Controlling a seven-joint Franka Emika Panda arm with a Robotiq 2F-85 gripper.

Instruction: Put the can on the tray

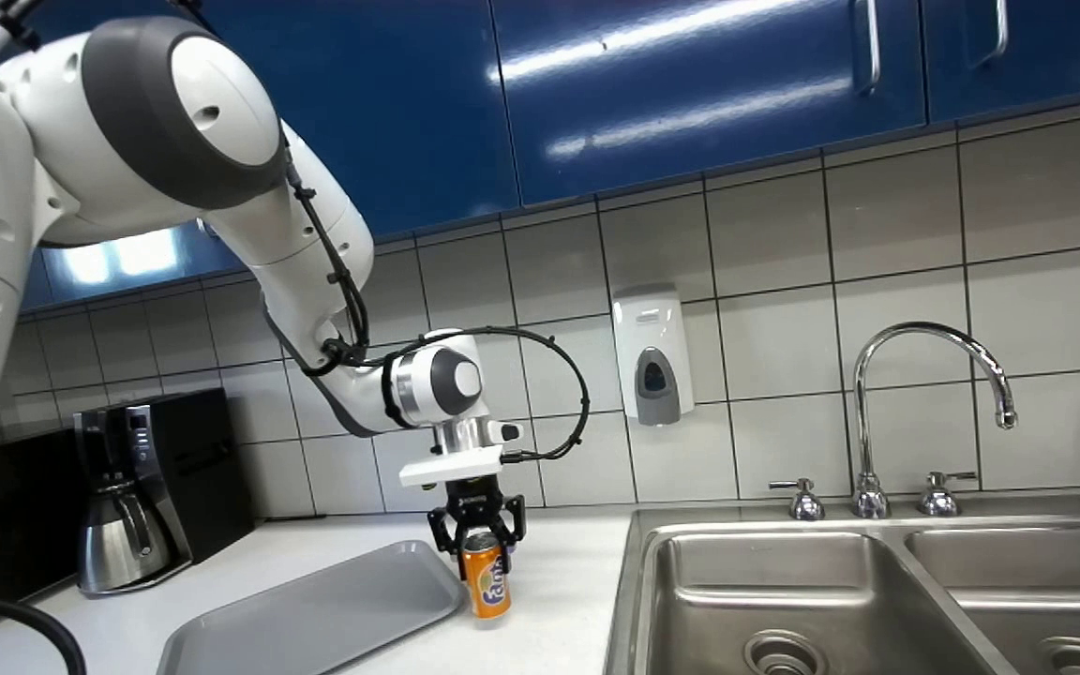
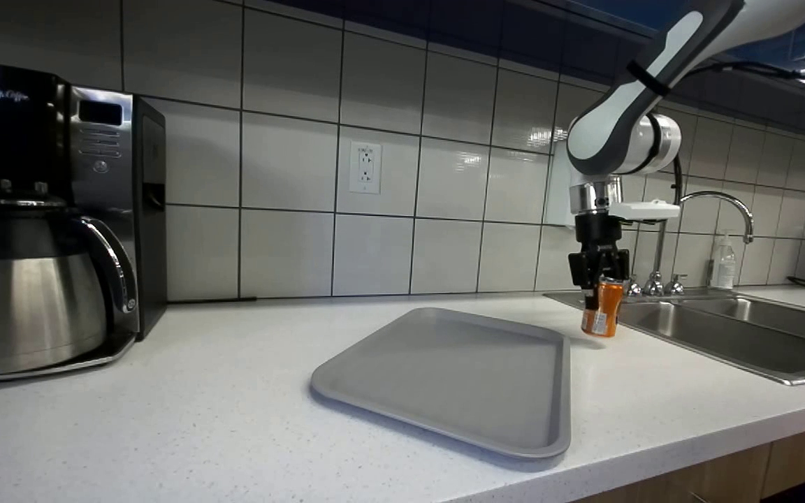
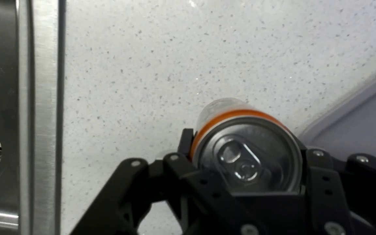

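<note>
- A black robotic gripper (image 1: pixel 484 564) pinched an orange Fanta can (image 1: pixel 487 594) between its 2 fingers (image 3: pixel 185 143), the drink's silvery top facing up beneath the wrist camera.
- The can was roughly upright beside the light-gray tray (image 2: pixel 444 377), between it and a 2-basin steel sink (image 1: pixel 632 600); whether its base touched the speckled white counter (image 2: pixel 200 426) could not be told.
- The tray lay flat on the counter, its edge near the can in the wrist view.
- A coffee maker (image 2: pixel 105 175) with a steel carafe (image 2: pixel 32 307) stood well apart from the can.
- A white soap dispenser (image 1: pixel 652 323) hung on the tiled wall (image 1: pixel 540 281), near a chrome faucet (image 1: pixel 864 431).
</note>
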